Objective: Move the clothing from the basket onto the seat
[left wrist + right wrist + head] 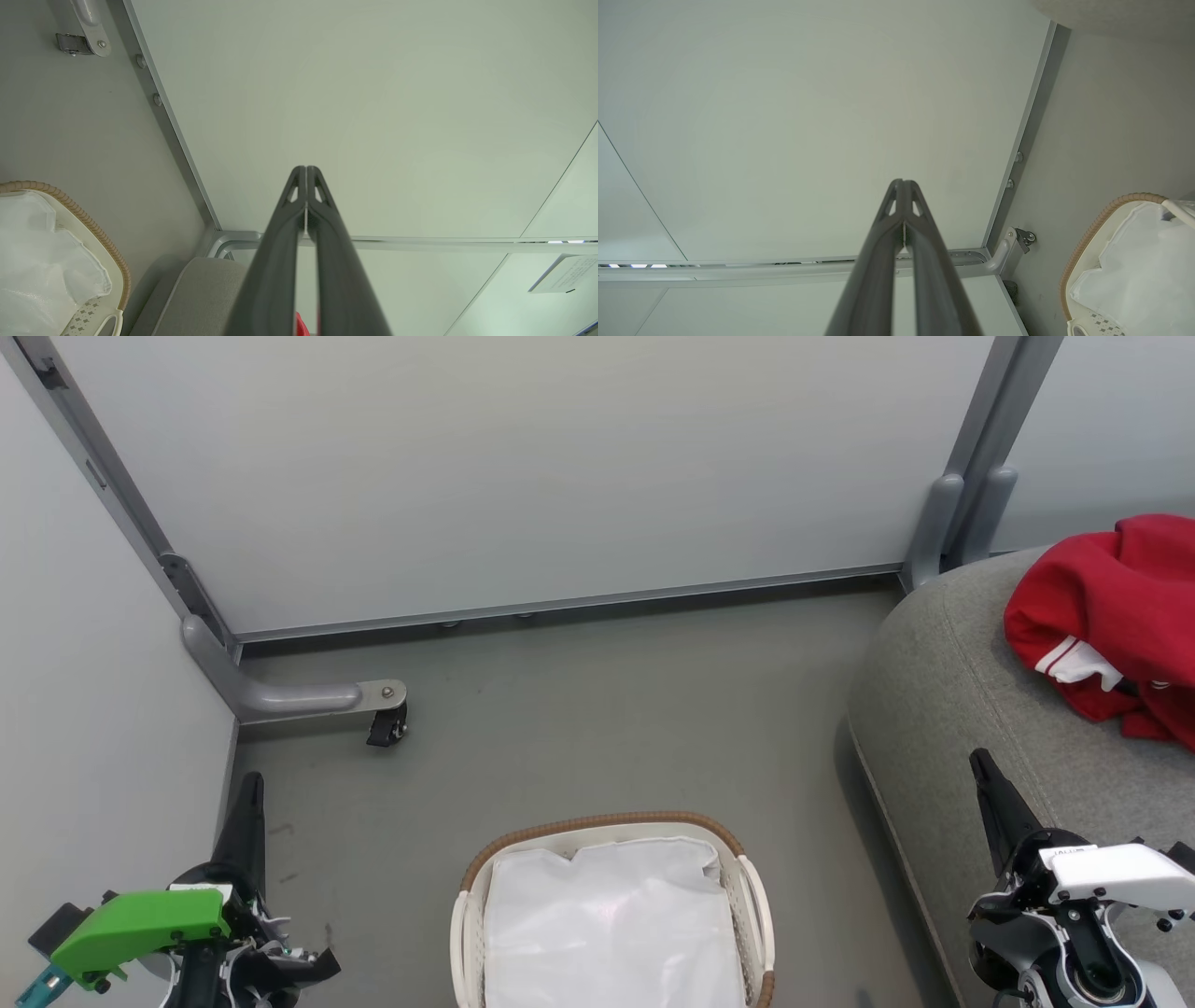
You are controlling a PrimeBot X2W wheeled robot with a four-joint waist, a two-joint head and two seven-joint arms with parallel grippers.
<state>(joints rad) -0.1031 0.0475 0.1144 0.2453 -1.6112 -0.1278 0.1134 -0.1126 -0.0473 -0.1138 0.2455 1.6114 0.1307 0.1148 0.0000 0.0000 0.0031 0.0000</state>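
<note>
1. Basket (607, 822) on the grey floor (607, 728), between the two grippers and a little nearer the robot than their tips. It has a brown woven rim and white handles, and a crumpled white liner (607, 924) shows inside.
2. Left gripper (250, 789): clenched, its dark fingers pressed together tip to tip and grasping nothing. The basket sits off to its right, well apart.
3. Right gripper (980, 761): clenched the same way, also empty, hanging over the near rounded edge of the cushion. The basket is off to its left.
4. Seat (943, 709): a big grey cushion under the right gripper, spreading ahead of it and to its right.
5. On the seat, a red garment (1111, 616) with white trim lies bunched up, ahead and to the right of the right gripper, clear of its fingers.
6. A pale partition wall (560, 467) stands ahead of both grippers. Its caster foot (386, 723) rests on the floor ahead of the left gripper, slightly to its right.
</note>
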